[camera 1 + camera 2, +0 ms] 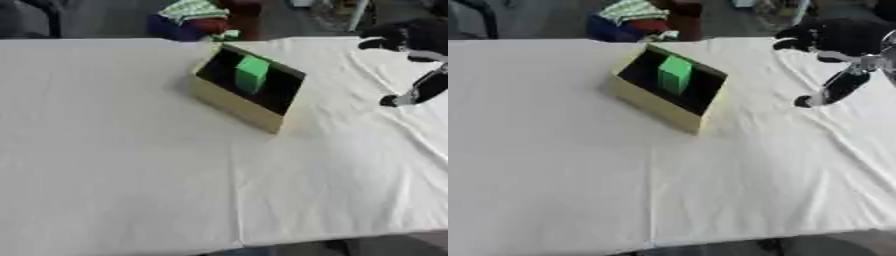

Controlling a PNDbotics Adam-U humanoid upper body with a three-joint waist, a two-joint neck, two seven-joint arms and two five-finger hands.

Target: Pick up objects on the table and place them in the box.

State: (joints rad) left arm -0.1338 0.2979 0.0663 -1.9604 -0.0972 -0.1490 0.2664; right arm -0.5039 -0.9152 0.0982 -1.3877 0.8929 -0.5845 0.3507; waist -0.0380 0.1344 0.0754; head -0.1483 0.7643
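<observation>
Readable text: none on any surface here.
Box (pixel 229 102): plain pale walls, dark inside, no label or print legible.
Green block (pixel 251 73) in the box: bare faces, no marking.
Table (pixel 114 165): plain white cloth, no writing.
Numbers, brands, signs: none legible.

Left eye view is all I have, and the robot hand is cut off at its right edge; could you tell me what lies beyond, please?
Observer: The right eye view shows more of the robot hand: a silver joint sits just right of its dark body.
Operator: Thank you. Is any loose object lying on the cloth right of it?
Observer: None shows on the cloth there, as far as the right eye view reaches.
</observation>
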